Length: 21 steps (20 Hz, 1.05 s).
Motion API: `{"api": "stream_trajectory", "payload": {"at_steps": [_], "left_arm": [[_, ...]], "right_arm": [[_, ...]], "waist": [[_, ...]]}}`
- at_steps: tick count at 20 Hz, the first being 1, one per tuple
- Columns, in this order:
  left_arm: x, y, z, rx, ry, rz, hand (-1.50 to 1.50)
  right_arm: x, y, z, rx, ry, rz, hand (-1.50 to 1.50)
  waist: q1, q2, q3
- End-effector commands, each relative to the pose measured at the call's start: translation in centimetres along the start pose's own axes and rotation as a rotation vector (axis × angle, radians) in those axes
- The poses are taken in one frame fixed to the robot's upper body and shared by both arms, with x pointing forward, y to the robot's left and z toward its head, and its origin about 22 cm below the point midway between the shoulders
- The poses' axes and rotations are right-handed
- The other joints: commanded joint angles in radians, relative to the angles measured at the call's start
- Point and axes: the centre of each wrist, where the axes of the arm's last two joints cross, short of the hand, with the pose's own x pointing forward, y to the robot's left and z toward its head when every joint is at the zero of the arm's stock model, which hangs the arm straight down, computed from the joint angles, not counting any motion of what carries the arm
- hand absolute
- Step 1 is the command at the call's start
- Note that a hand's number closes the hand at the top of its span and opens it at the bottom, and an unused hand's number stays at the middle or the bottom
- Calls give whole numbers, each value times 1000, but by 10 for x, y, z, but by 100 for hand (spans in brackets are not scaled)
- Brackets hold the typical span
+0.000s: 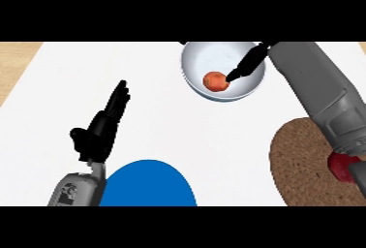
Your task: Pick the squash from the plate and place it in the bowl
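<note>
Squash [216, 81] round in bowl [204, 53], axis unclear, right hand [245, 65] fingertips touching it, fingers straight.

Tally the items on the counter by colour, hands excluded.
White: 1, round white bowl
Orange: 1, small round orange squash, inside the bowl
Blue: 1, round blue plate
Brown: 1, round brown cork mat
Red: 1, round item, on the cork mat
Total: 5

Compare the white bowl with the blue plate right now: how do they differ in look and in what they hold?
The bowl is white and deep-walled, while the plate is blue and flat. The bowl holds the orange squash, with the right hand reaching into it; the plate shows nothing on its visible part. The bowl lies at the far side, mostly in view; the plate sits near, cut off by the lower edge beside the left hand. Both are round.
</note>
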Motion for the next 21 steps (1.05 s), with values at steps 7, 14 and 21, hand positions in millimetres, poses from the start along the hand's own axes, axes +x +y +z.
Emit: {"api": "stream_trajectory", "payload": {"at_steps": [7, 14, 21], "left_arm": [[8, 3, -2, -27, -22, -10, 0], [2, -2, 0, -29, -41, 2, 0], [8, 0, -3, -35, -27, -4, 0]], "right_arm": [[-3, -34, 40, 35, -17, -330, -150], [2, -52, 59, 80, 3, -371, -150], [5, -63, 80, 86, 15, -366, -150]], "waist": [[15, 10, 2], [31, 24, 3], [34, 27, 6]]}}
